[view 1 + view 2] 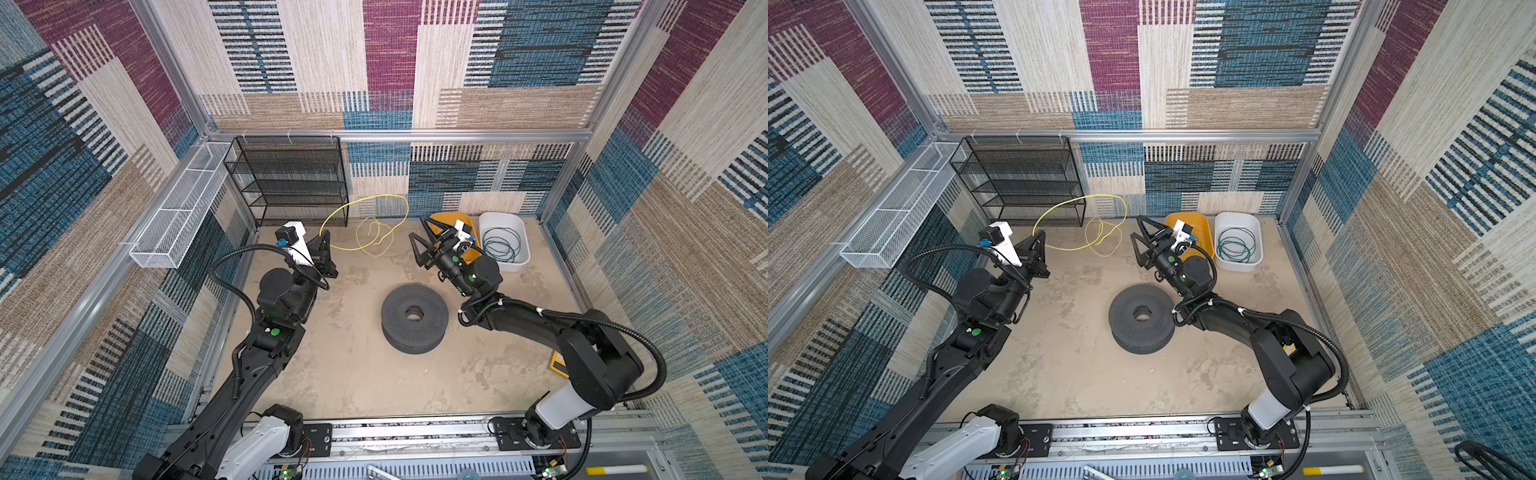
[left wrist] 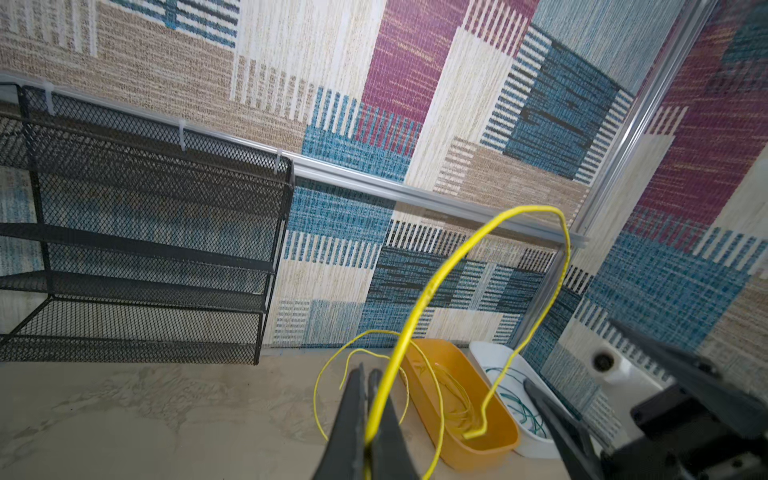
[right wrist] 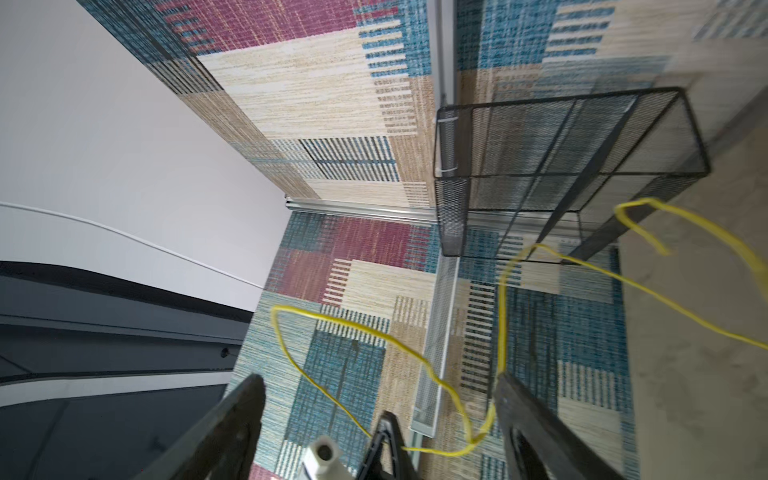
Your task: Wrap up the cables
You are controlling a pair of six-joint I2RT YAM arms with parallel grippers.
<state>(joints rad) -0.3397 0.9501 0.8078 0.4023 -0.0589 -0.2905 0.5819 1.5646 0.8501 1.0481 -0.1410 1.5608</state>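
Our left claw (image 2: 368, 374) pinches the yellow cable (image 2: 431, 286) up in the upper middle so we can wind it. Our right claw (image 1: 417, 226), spread wide nearby, can help. The teal cable (image 1: 486, 249) rests in the white bin (image 1: 500, 215).

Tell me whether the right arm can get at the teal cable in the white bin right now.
Probably yes. The right gripper hangs open and empty near the white bin, whose top is open, and nothing covers the teal cable coiled inside.

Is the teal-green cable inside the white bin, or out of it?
Inside. In a top view the teal-green cable lies coiled on the floor of the white bin, with no loop over its rim.
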